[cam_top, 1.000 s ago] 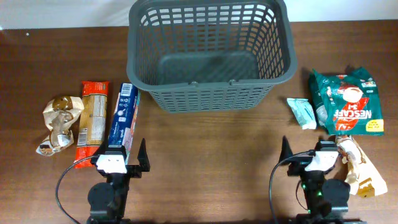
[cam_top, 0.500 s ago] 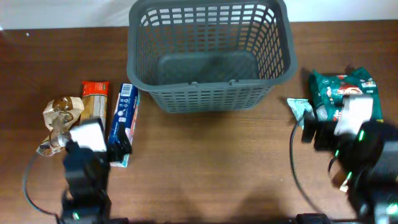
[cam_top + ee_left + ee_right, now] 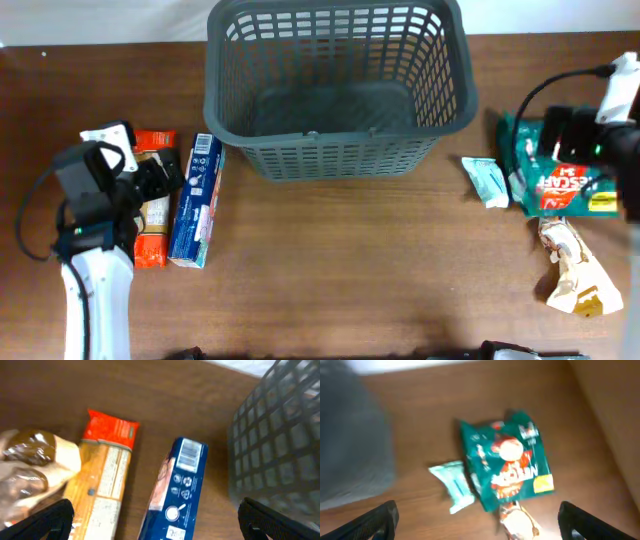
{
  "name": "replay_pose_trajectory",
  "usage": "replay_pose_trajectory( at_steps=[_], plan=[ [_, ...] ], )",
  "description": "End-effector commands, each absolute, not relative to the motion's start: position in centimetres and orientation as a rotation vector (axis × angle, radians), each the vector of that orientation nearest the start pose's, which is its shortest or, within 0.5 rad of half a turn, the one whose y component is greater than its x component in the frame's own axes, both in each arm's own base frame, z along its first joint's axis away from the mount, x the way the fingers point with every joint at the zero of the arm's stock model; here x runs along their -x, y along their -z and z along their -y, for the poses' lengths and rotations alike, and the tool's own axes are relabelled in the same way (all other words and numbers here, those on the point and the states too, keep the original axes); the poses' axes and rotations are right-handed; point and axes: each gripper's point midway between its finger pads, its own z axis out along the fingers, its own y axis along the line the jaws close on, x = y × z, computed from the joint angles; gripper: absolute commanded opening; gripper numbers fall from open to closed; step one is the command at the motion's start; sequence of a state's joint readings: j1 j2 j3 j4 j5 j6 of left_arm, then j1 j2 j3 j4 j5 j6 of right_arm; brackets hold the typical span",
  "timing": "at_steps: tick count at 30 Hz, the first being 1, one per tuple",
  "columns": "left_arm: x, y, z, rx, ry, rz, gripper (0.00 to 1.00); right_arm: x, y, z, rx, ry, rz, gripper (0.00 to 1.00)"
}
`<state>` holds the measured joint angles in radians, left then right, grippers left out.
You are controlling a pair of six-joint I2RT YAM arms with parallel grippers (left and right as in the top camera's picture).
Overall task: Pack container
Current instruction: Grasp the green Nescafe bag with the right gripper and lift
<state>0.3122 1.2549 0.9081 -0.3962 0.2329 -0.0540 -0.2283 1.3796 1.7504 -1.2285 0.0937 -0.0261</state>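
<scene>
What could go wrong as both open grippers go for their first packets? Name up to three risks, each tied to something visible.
1. The left gripper hangs open over the blue box and the pasta packet, which lie close together; a finger may land on the wrong one.
2. The teal sachet lies against the green coffee bag; the right gripper might pinch both.
3. The basket has tall walls; a low carry could catch its rim.

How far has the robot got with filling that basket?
Nothing looks packed: the container is empty. Nothing is in hand; the left tool hangs open above the orange packet and blue box, the right tool open above the green coffee bag. Every packet on the table is left to load.
</scene>
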Motion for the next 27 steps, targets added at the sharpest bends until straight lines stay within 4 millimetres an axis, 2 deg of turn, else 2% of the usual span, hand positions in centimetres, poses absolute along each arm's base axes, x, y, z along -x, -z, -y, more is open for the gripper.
replay_pose_trajectory(
  at_steps=[1, 2, 3, 7, 8, 11, 15, 17, 20, 24, 27],
  plan=[
    [-36.8, -16.0, -7.4, 0.317, 0.184, -2.313, 0.99, -34.7, -27.4, 13.5, -0.441, 0.265, -2.575, 0.99],
    [-36.9, -15.1, -7.4, 0.325, 0.190, -2.335, 0.99, -35.8, -24.8, 14.6, -0.495, 0.258, -2.630, 0.99],
    [-36.9, -14.6, -7.5, 0.329, 0.193, -2.347, 0.99, -36.5, -23.1, 15.1, -0.522, 0.250, -2.664, 0.99],
    [-37.0, -13.2, -7.5, 0.341, 0.203, -2.385, 0.99, -38.9, -17.3, 15.6, -0.524, 0.233, -2.784, 0.99],
    [-37.0, -12.7, -7.5, 0.346, 0.207, -2.397, 0.99, -39.6, -14.7, 15.9, -0.525, 0.231, -2.831, 0.99],
    [-37.1, -12.5, -7.5, 0.348, 0.209, -2.404, 0.99, -40.6, -11.5, 15.9, -0.499, 0.209, -2.888, 0.99],
    [-37.1, -12.5, -7.5, 0.348, 0.209, -2.405, 0.99, -41.0, -7.4, 15.1, -0.296, 0.266, -3.016, 1.00],
    [-37.1, -12.5, -7.5, 0.348, 0.209, -2.404, 0.99, -41.4, -5.8, 14.5, -0.269, 0.265, -3.040, 0.99],
    [-37.1, -12.5, -7.5, 0.348, 0.209, -2.404, 0.99, -41.6, -4.5, 13.9, -0.214, 0.293, -3.069, 1.00],
    [-37.1, -12.5, -7.5, 0.348, 0.209, -2.404, 0.99, -41.2, -3.1, 14.8, -0.183, 0.474, -3.110, 1.00],
    [-37.1, -12.5, -7.5, 0.348, 0.209, -2.405, 0.99, -40.6, -1.1, 15.2, -0.261, 0.520, -3.147, 0.99]
  ],
)
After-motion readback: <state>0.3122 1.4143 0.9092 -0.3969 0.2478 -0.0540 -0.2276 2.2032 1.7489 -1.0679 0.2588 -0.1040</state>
